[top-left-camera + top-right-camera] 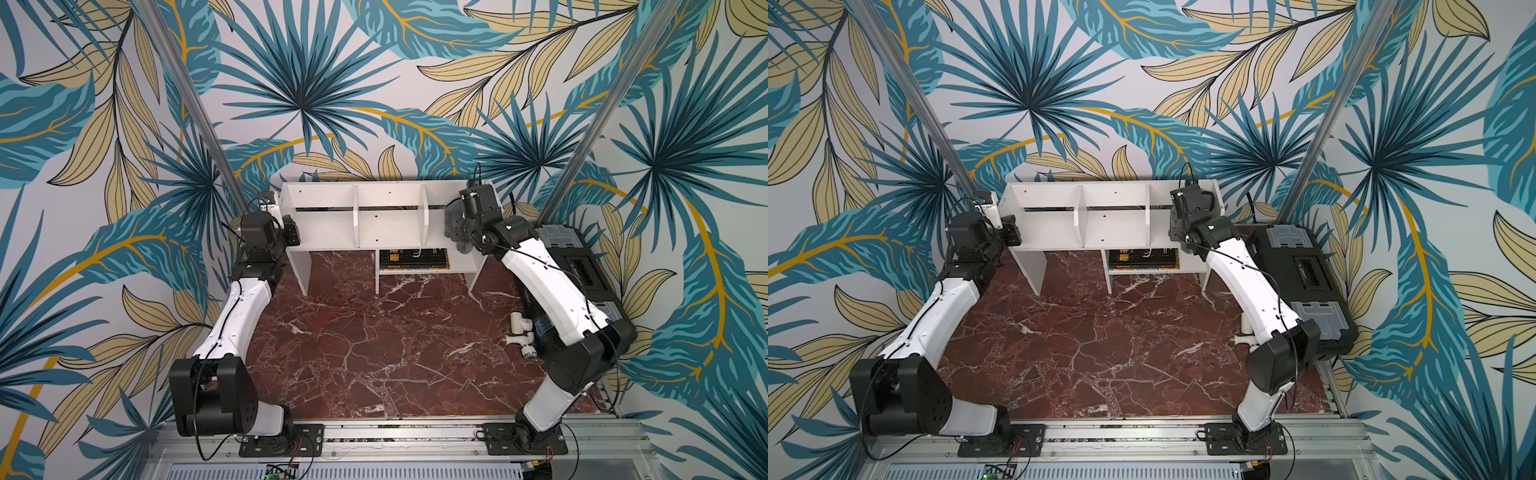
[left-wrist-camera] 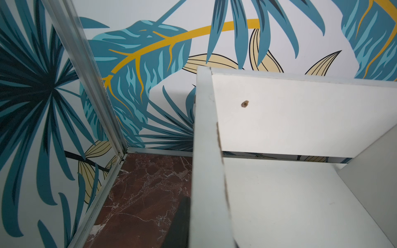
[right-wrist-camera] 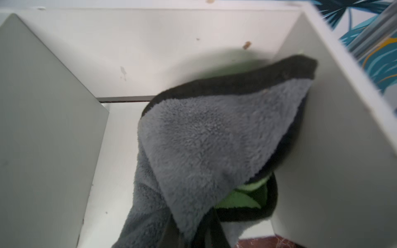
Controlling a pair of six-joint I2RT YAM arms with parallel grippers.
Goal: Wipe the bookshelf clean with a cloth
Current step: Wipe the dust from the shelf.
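The white bookshelf stands at the back of the marble table. My left gripper is shut on its left side panel. In the left wrist view that panel's edge runs between the jaws, and one dark finger shows beside it. My right gripper reaches into the right upper compartment, shut on the grey cloth. In the right wrist view the cloth, black-hemmed with a green patch, is bunched against the compartment's right wall and hides most of the gripper.
A long black toolbox lies right of the shelf, under the right arm. White pipe fittings lie on the marble near it. Dark books fill the lower cubby. Slanted aluminium posts flank the shelf.
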